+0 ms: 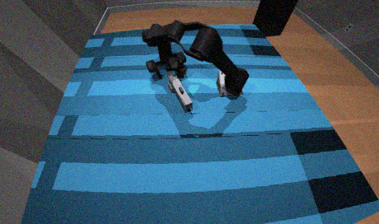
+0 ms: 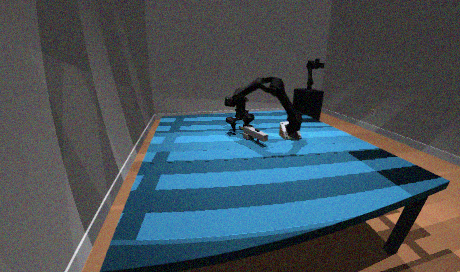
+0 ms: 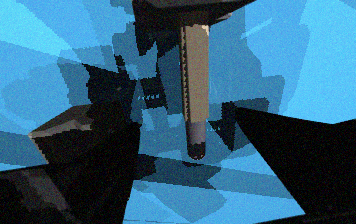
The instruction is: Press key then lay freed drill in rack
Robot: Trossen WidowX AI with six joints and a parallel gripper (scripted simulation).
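A long pale body [image 1: 180, 93] [image 2: 255, 133] [image 3: 197, 75] lies on the patterned table [image 1: 177, 176] [image 2: 240, 179]. It has a dark spot on its side in the top view and a grey, dark-ended tip in the wrist view. Whether it is the drill or its holder, I cannot tell. My gripper [image 1: 170, 74] [image 2: 241, 127] [image 3: 188, 119] is open at its near end; in the wrist view the pale body shows between the spread fingers, and nothing is gripped. The key is too dark to pick out. A white piece [image 1: 222, 85] [image 2: 283, 129] stands beside the arm's base, perhaps the rack.
A block with a pale edge [image 3: 65, 131] shows behind the left finger in the wrist view. A black box [image 1: 278, 11] [image 2: 308, 103] stands behind the table, with a thin dark fixture [image 2: 310, 75] on it. Shadows and dark patches cross the table.
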